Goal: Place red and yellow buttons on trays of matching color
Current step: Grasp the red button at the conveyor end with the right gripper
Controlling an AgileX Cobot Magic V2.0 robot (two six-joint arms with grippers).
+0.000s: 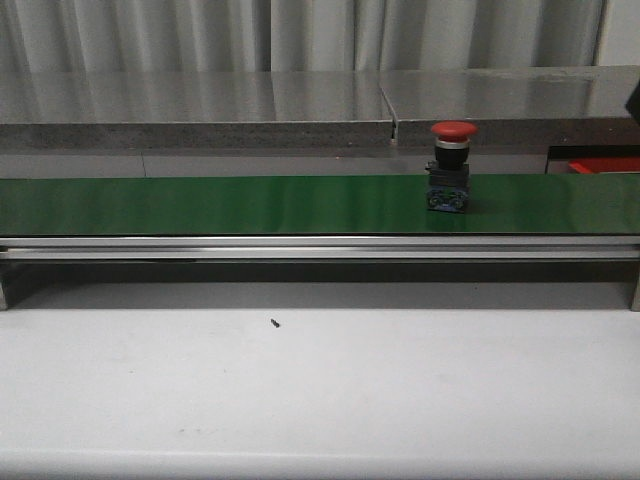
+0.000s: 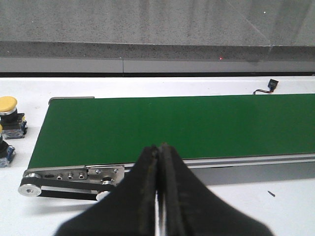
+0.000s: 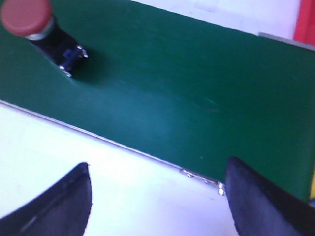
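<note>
Front view: one red-capped push button with a dark body (image 1: 452,165) stands upright on the long glossy green belt (image 1: 250,205), right of the middle, its long axis vertical and the domed cap on top. Behind the belt at the far right, a part of the flat red tray (image 1: 605,164) shows; what lies in it cannot be seen.

Left wrist view: the left gripper (image 2: 160,150) has its jaws pressed together, holding nothing, above the near edge of the belt. On the white bench (image 2: 275,206) beside the belt's end stands a yellow-capped button (image 2: 10,117) – upright.

Right wrist view: the right gripper (image 3: 157,196) has its jaws wide apart and empty; the red button appears tilted here, well apart from them.
</note>
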